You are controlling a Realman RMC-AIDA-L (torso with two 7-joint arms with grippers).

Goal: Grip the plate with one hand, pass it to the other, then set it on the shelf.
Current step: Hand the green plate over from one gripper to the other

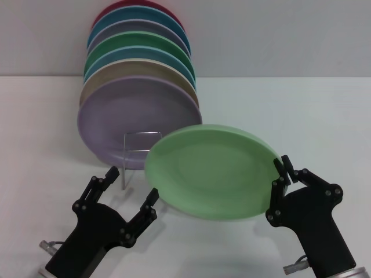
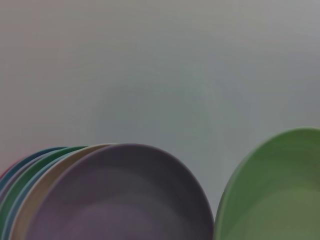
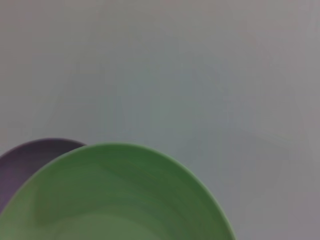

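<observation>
From my remote station, I see the right gripper (image 1: 282,172) clamped on the right edge of the mint-green plate (image 1: 213,172), holding it tilted, its face toward me, above the white table (image 1: 324,116) in the near centre. The left gripper (image 1: 132,184) sits low at near left with its fingers (image 1: 109,175) spread apart, empty; one finger tip lies just beside the plate's left rim, though I cannot tell whether it touches.

Behind the plate, the thin silver wire shelf (image 1: 134,145) shows its squared front loop, partly hidden by the plate's upper left rim. A row of plates stands on edge at far left, leaning one behind another: the lilac plate (image 1: 127,116) at the front, then a beige plate (image 1: 145,72), and behind these further blue and green ones back to a dark red plate (image 1: 124,7) at the rear.

In the left wrist view the lilac plate (image 2: 120,195) fills the foreground with the plate (image 2: 275,190) beside it. The right wrist view shows the plate (image 3: 115,195) close up, overlapping the lilac plate (image 3: 25,160).
</observation>
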